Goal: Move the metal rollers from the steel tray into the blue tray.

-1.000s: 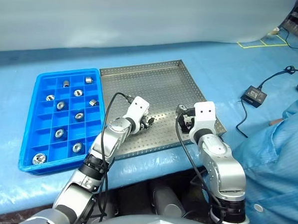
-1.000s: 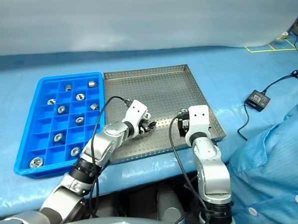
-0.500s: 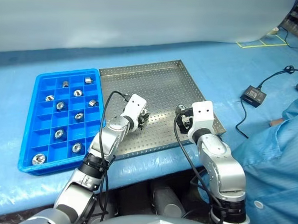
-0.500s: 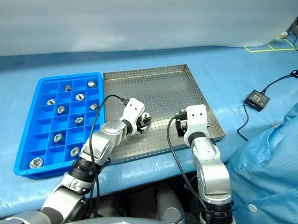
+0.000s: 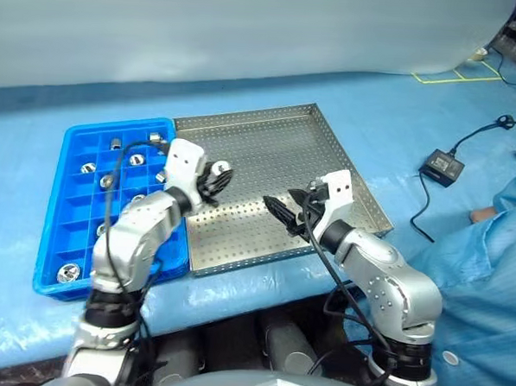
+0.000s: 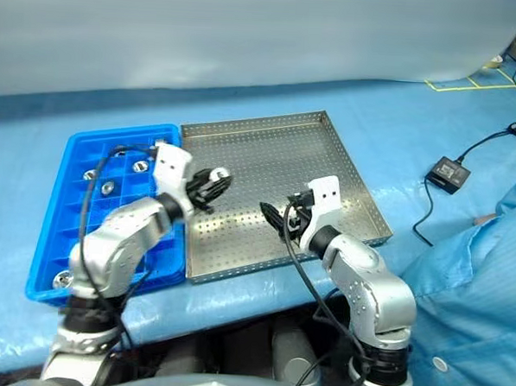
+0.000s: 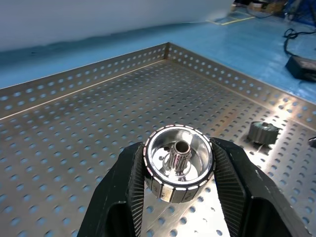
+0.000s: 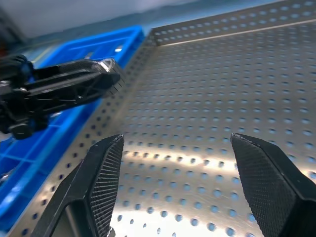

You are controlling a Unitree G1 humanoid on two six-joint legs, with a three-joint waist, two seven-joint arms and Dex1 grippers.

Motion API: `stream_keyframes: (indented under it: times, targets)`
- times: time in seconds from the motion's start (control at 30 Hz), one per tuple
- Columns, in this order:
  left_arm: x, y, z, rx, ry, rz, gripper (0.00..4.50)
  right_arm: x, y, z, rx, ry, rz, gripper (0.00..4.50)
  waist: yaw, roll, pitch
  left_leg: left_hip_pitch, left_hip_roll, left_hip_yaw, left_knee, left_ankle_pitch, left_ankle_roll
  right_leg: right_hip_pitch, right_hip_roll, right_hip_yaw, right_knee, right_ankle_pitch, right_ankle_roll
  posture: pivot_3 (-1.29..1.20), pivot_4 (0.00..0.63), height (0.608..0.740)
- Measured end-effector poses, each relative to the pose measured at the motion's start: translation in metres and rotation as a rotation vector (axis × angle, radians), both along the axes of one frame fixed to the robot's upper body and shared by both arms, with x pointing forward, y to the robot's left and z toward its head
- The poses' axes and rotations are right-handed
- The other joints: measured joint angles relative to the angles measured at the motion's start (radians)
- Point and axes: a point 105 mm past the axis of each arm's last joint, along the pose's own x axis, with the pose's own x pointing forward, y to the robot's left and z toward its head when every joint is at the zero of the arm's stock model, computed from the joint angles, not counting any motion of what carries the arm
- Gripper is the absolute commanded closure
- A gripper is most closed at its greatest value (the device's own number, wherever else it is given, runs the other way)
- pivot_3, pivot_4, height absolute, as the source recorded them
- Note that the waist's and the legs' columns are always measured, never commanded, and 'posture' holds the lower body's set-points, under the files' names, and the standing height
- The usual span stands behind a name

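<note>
A bright blue tray (image 5: pixel 65 235) with a grid of square compartments lies on the blue-covered table (image 5: pixel 246 89), its long side touching the left rim of the steel tray (image 5: pixel 269 150). Several metal rollers sit 1 to a compartment in it, among them one (image 5: pixel 67 274) at the corner nearest the robot and another (image 5: pixel 87 168) farther back.

Just right of the blue tray, over the left edge of the steel tray, the left gripper (image 7: pixel 178 168) is clamped on a roller (image 7: pixel 178 163). In the left wrist view its 2 black fingers (image 7: pixel 126 187) press the ribbed sides of the shiny cylinder, whose hollow end with a small toothed hub faces the camera, held clear above the perforated floor. Another roller (image 7: pixel 262 132) lies on the steel tray's floor near its right rim.

Farther right, over the near part of the steel tray, the right gripper (image 5: pixel 284 215) points left toward the other arm. Its 2 textured fingers (image 8: pixel 101 182) stand well apart with nothing between them, and in the right wrist view the left gripper shows beyond them at the blue tray's edge.

Right of the steel tray, a small black box (image 5: pixel 439 163) with a black cable (image 5: pixel 478 131) rests on the table, and a person's blue sleeve (image 5: pixel 488 257) fills the right edge.
</note>
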Motion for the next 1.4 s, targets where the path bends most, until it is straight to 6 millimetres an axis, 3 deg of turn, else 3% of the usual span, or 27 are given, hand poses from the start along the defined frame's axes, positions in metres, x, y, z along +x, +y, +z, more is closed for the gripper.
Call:
stream_keyframes:
  times: [0.23,0.37,0.47,0.73,0.9,1.13,1.17,1.27,1.33,1.37,1.4]
  targets:
    - [-0.026,0.061,0.003,0.057,0.018,0.295,2.75,-0.016,0.023,0.009,0.000,-0.053,0.241,0.84,0.115,-0.001,0.000,0.000,-0.001,0.001,0.001,0.000,0.000,0.000,-0.001,0.000,-0.001,-0.002,-0.003,0.07,0.150,0.740]
    - [-0.031,0.094,-0.004,0.063,0.047,0.514,2.75,-0.015,0.029,0.009,-0.018,-0.068,0.271,0.84,0.154,-0.002,0.000,-0.001,0.000,0.001,0.004,0.000,0.000,0.001,-0.001,-0.001,-0.001,-0.002,-0.003,0.06,0.150,0.740]
    - [-0.029,0.105,-0.009,0.074,0.063,0.595,2.75,-0.012,0.029,0.005,-0.029,-0.057,0.253,0.84,0.166,-0.003,0.000,-0.002,-0.001,0.001,0.005,0.000,0.000,0.001,-0.002,-0.001,-0.001,-0.001,-0.003,0.05,0.150,0.740]
    - [-0.006,0.103,-0.026,0.032,0.093,0.677,2.75,-0.013,0.031,-0.002,-0.018,-0.030,0.208,0.84,0.158,-0.004,-0.001,-0.002,0.000,0.002,0.005,0.000,0.000,0.000,-0.002,-0.002,-0.001,0.002,-0.008,-0.01,0.150,0.740]
    - [-0.001,0.108,-0.025,0.041,0.060,0.744,2.75,-0.015,0.033,-0.009,-0.033,-0.007,0.189,0.84,0.147,-0.004,-0.001,-0.002,0.000,0.003,0.005,0.000,0.001,0.000,-0.002,-0.001,-0.001,0.002,-0.008,-0.02,0.150,0.740]
    - [-0.004,0.123,-0.019,0.072,0.013,0.842,0.60,-0.010,0.025,-0.011,-0.057,-0.004,0.125,0.84,0.138,-0.004,-0.001,-0.002,0.000,0.003,0.005,0.000,0.001,0.000,-0.002,-0.001,-0.001,0.002,-0.007,-0.04,0.150,0.740]
    - [-0.004,0.124,-0.018,0.071,0.005,0.847,0.60,-0.009,0.024,-0.011,-0.058,-0.004,0.119,0.84,0.137,-0.004,-0.001,-0.002,0.000,0.003,0.005,0.000,0.001,0.000,-0.002,-0.001,-0.001,0.002,-0.007,-0.04,0.150,0.740]
    - [0.002,0.115,-0.010,0.003,-0.042,0.817,0.60,-0.007,0.022,-0.011,-0.065,-0.004,0.097,0.84,0.139,-0.005,-0.001,-0.002,0.000,0.003,0.005,0.000,0.001,0.001,-0.002,-0.001,-0.001,0.002,-0.007,-0.06,0.150,0.740]
    - [0.010,0.097,-0.003,-0.073,-0.085,0.724,0.60,-0.005,0.019,-0.013,-0.084,-0.006,0.071,0.84,0.142,-0.005,-0.001,-0.002,-0.001,0.003,0.005,0.000,0.001,0.001,-0.002,-0.001,-0.001,0.002,-0.007,-0.08,0.150,0.740]
    - [0.013,0.085,0.001,-0.106,-0.102,0.651,0.60,-0.003,0.017,-0.014,-0.107,-0.008,0.049,0.84,0.142,-0.005,-0.001,-0.002,-0.001,0.004,0.005,-0.001,0.001,0.001,-0.003,-0.001,-0.002,0.002,-0.007,-0.10,0.150,0.740]
    - [0.017,0.060,0.006,-0.163,-0.119,0.497,0.60,0.001,0.010,-0.018,-0.165,-0.015,0.002,0.84,0.141,-0.005,-0.001,-0.003,-0.001,0.004,0.006,-0.001,0.001,0.000,-0.003,-0.001,-0.002,0.002,-0.007,-0.11,0.150,0.740]
